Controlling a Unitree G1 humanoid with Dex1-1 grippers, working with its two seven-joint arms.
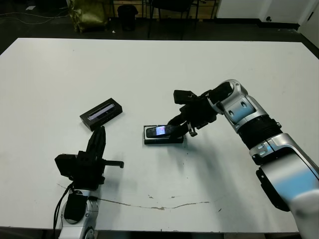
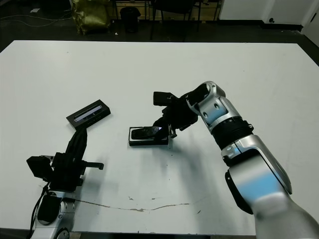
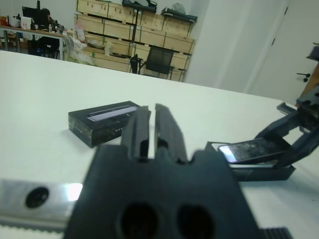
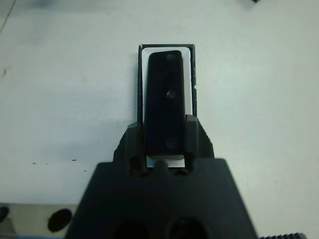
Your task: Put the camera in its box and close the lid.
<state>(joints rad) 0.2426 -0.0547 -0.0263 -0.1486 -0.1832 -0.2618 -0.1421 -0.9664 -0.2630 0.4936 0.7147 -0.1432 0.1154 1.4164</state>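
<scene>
The black camera (image 1: 160,131) lies tilted in the box (image 1: 163,141) near the table's middle, its far end down on the white lining and its near end raised. My right gripper (image 1: 182,128) is shut on that raised end; in the right wrist view the camera (image 4: 164,94) sits lengthwise between the fingers over the box (image 4: 189,69). The lid (image 1: 101,114), flat and black with a pale grey strip, lies apart on the table to the left of the box. My left gripper (image 1: 100,132) is shut and holds nothing, just in front of the lid (image 3: 102,119).
The white table (image 1: 159,69) carries a thin dark scratch (image 1: 159,205) near its front edge. Beyond the far edge are chairs (image 1: 169,10) and a yellow-green bag (image 1: 89,15). The left wrist view shows stacked wooden crates (image 3: 134,40) across the room.
</scene>
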